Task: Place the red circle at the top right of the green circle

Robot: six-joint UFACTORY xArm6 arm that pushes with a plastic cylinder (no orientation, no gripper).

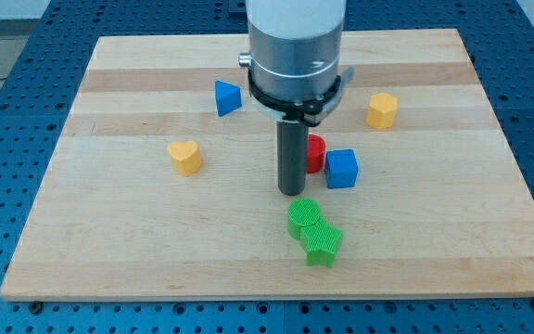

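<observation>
Wooden board (109, 250) on blue pegboard carries our blocks. We should nudge the red circle (316, 153), mid-frame right of centre beside the blue cube (341, 168), gently downward, stopping up-right of the green circle (303, 215). Our rod has no jaws and holds nothing; my tip (292, 192) sits just left of red, contact unclear.

We see the small red plastic circle block (316, 153) lying flat on the board, partly hidden behind the rod. The green ribbed plastic circle block (303, 215) lies flat near it, at its six o'clock.
</observation>
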